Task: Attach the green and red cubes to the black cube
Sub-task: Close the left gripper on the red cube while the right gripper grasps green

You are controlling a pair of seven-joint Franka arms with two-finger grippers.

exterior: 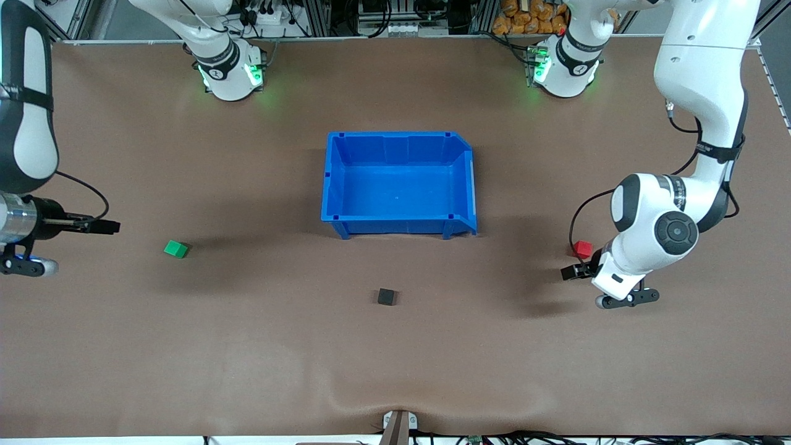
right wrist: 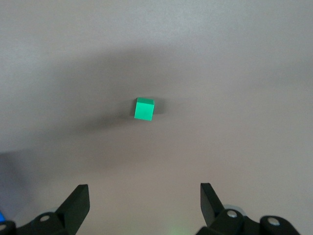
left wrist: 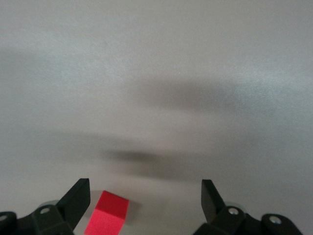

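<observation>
We are looking at a brown tabletop (exterior: 247, 346) with a blue bin (exterior: 398, 183) sitting near its middle. The black cube (exterior: 386, 297) is lying alone on the tabletop, nearer to the front camera than the bin and apart from it. The green cube (exterior: 176, 249) is resting toward the right arm's end of the tabletop, and the red cube (exterior: 581, 249) is resting toward the left arm's end; both are well apart from the black cube and from the bin.

We are seeing the left hand (exterior: 576, 271) hanging low at the left arm's end, just beside the red cube. Its fingers (left wrist: 76, 201) are standing spread wide and are pinching nothing; in the left wrist view the red cube (left wrist: 108, 214) is sitting between them, close to one finger, though we cannot tell whether it is touching that finger.

The right hand (exterior: 106, 227) is hovering at the right arm's end, over bare tabletop near the green cube. Its fingers (right wrist: 78, 203) are also standing spread wide and holding nothing, and in the right wrist view the green cube (right wrist: 144, 108) is lying out ahead of them, clear of both fingers.
</observation>
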